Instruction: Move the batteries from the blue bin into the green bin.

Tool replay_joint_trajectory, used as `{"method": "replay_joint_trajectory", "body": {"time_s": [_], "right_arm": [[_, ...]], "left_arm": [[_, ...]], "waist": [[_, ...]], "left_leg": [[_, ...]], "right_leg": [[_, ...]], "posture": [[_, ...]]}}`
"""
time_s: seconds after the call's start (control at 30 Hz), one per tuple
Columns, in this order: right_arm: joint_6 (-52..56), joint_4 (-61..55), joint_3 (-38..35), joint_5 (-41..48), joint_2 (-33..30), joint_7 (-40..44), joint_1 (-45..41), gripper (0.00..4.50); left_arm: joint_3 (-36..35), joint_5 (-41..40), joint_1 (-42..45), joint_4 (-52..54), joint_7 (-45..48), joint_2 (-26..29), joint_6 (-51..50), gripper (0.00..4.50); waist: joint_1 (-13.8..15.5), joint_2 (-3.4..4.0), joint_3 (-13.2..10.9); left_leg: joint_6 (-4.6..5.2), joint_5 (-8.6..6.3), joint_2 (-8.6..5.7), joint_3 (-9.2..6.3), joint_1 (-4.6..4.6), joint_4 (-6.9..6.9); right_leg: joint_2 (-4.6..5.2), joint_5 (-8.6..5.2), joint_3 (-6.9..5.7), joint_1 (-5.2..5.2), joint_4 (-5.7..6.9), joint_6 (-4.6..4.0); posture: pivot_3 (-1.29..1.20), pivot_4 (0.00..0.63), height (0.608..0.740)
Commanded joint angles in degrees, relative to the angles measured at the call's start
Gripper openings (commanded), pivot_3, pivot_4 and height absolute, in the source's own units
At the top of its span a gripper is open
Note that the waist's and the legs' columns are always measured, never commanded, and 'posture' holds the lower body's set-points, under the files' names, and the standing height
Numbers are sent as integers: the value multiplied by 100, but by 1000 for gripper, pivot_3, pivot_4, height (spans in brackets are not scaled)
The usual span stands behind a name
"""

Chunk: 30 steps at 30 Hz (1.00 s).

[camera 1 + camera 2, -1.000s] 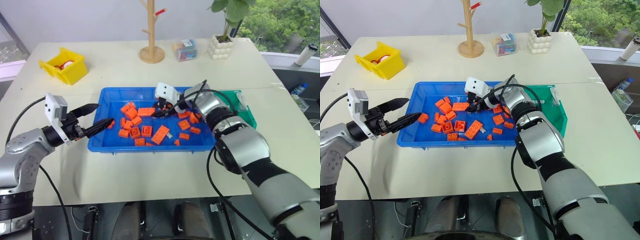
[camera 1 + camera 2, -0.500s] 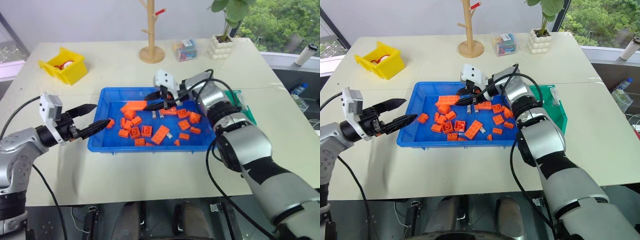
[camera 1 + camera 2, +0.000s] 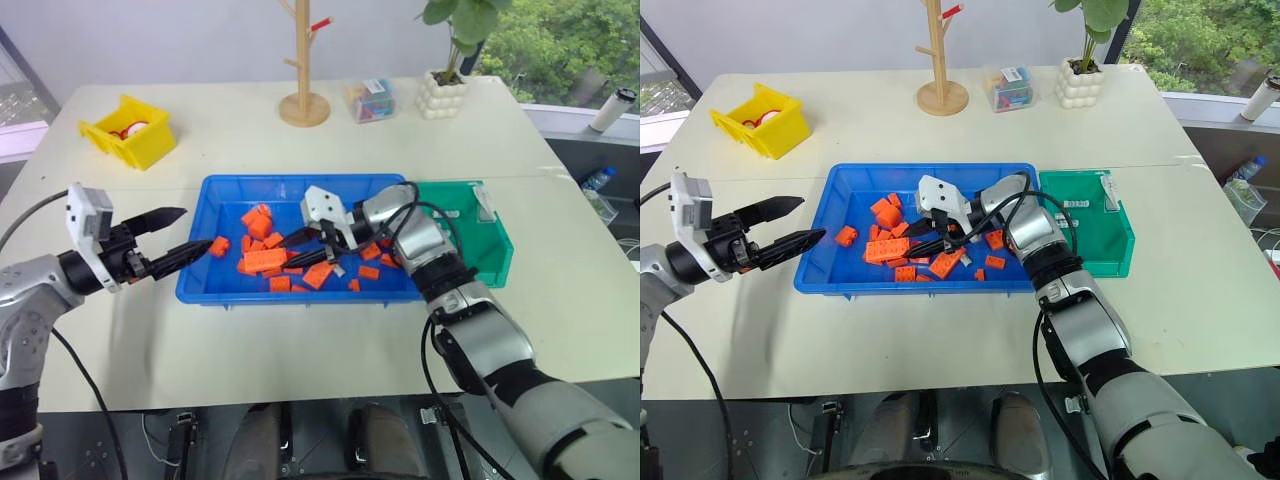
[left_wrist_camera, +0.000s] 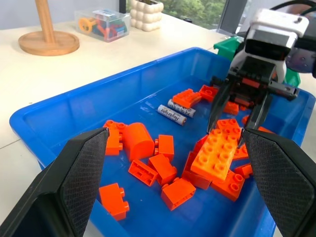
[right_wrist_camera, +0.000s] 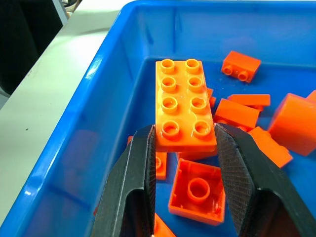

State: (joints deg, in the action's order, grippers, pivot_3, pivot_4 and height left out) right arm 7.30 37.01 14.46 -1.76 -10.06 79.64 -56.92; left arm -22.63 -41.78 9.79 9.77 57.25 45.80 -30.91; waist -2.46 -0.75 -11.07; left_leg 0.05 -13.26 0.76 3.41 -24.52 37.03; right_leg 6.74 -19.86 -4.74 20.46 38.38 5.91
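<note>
The blue bin (image 3: 215, 195) sits mid-table with many orange bricks in it. Two batteries (image 4: 171, 113), silvery-grey sticks, lie side by side on its floor among the bricks. The green bin (image 3: 470, 240) stands against the blue bin's right end. My right gripper (image 3: 290, 250) is low inside the blue bin, closed. A long orange brick (image 5: 185, 106) is held over the pile with its near end between the fingertips. My left gripper (image 3: 195, 232) hovers open and empty just outside the blue bin's left wall.
A yellow bin (image 3: 128, 130) stands at the far left. A wooden stand (image 3: 303, 105), a clear box of coloured pieces (image 3: 370, 100) and a white plant pot (image 3: 442, 93) line the back. Bare table lies in front of the bins.
My right gripper pulled back toward the near side and rose a little with the long orange brick, which is now over the pile. Its fingers have stayed closed. The left gripper stayed put.
</note>
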Motion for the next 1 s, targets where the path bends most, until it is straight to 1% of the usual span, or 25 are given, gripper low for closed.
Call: {"method": "replay_joint_trajectory", "body": {"time_s": [0.03,0.07,0.1,0.23,0.3,0.47,0.6,0.77,1.0], "right_arm": [[117,-319,2,204,27,-69,-97,3642],[139,-347,15,226,24,-62,-108,4229],[157,-366,18,245,25,-79,-128,4429],[147,-313,-79,308,31,-244,-316,4429],[-14,-34,-173,302,-19,-405,-558,4429],[-761,1375,-254,92,-204,-883,-1291,4429],[-1278,2308,-156,-172,-252,-1164,-1646,4429],[-1669,3049,-58,-523,-217,-1475,-1818,4429],[-1843,3420,-92,-727,-83,-1662,-1869,4429]], "left_arm": [[-9,-29,74,111,-7,-28,93,4500],[-1,-26,74,106,-5,-36,96,4500],[7,-21,73,96,0,-41,103,4500],[17,-15,82,67,8,-54,116,4500],[27,-16,93,56,9,-56,123,4500],[98,-3,167,16,51,-59,140,4500],[225,74,194,38,176,24,154,4500],[413,194,268,133,313,139,134,4500],[464,207,336,171,305,141,98,4500]], "waist": [[1,0,0],[1,0,0],[0,0,0],[-3,0,0],[-5,0,0],[7,-1,0],[-8,-1,0],[-13,0,0],[-12,1,-1]], "left_leg": [[0,0,0,0,0,0],[0,0,0,0,0,0],[0,0,0,0,0,0],[0,0,0,0,0,0],[0,0,0,0,0,0],[0,0,0,0,0,0],[0,0,-2,0,0,0],[0,0,-2,4,0,-4],[0,0,-1,4,0,-3]], "right_leg": [[0,0,0,0,0,0],[0,0,0,0,0,0],[0,0,0,0,0,0],[0,0,0,0,0,0],[0,0,0,1,0,0],[-1,0,0,1,-1,0],[0,0,0,0,-1,0],[0,0,1,2,-1,0],[-1,0,1,2,-1,0]], "posture": [[0,150,739],[0,150,739],[0,150,739],[0,150,739],[0,150,739],[0,150,739],[0,150,739],[0,150,739],[0,150,739]]}}
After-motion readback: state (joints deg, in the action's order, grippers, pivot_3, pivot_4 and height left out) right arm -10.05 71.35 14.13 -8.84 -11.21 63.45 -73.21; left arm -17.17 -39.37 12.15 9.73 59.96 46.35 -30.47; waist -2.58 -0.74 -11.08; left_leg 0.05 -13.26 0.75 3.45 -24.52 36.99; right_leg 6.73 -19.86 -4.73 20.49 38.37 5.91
